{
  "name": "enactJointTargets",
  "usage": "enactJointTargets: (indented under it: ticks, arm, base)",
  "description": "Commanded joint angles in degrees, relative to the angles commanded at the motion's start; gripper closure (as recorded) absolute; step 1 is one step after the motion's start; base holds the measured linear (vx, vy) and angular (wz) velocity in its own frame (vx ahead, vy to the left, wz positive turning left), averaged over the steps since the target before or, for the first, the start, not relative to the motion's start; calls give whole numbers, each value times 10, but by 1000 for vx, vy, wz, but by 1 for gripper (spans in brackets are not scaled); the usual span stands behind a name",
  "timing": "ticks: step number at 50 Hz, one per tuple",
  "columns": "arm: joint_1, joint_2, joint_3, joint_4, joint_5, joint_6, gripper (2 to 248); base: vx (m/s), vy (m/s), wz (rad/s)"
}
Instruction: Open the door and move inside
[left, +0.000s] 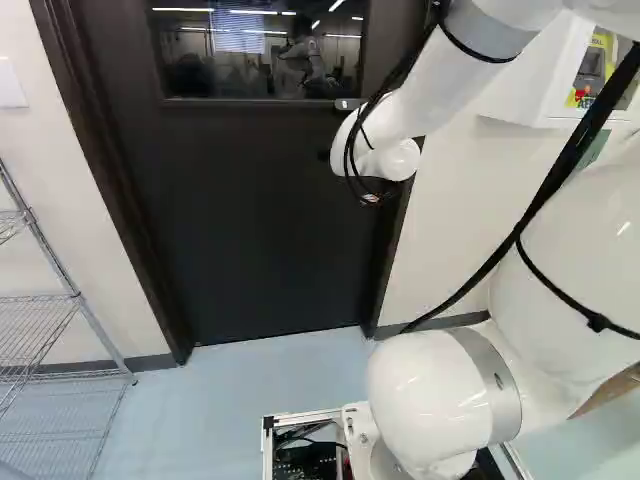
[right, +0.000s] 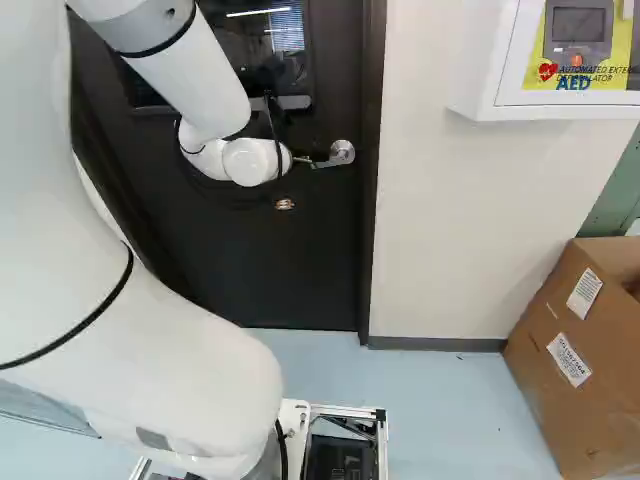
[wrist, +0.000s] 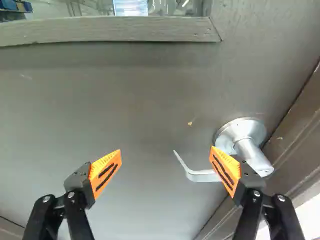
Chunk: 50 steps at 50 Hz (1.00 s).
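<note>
The dark door (left: 270, 220) stands closed in its frame, with a window in its upper part. Its silver lever handle (right: 335, 158) shows just beside the arm's white wrist in the right base view; that wrist hides the gripper in both base views. In the wrist view the gripper (wrist: 166, 150) is open, its orange-padded fingers wide apart. One finger overlaps part of the lever (wrist: 202, 175), whose bent free end reaches into the space between the fingers. Whether finger and lever touch, I cannot tell. The round rose (wrist: 242, 131) is beyond that same finger, near the door's edge.
A wire shelf (left: 45, 335) stands left of the door in the left base view. Right of the door in the right base view are a white wall cabinet (right: 482, 65) and, on the floor, a cardboard box (right: 575, 350). Pale wall flanks the dark door frame (right: 370, 200).
</note>
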<state>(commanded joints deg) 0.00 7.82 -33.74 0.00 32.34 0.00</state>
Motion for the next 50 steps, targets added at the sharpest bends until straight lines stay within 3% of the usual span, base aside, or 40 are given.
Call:
enactJointTargets:
  ticks: [50]
  arm:
    - [0, -60, 8, 0, 0, 0, 3]
  base:
    - [0, 0, 0]
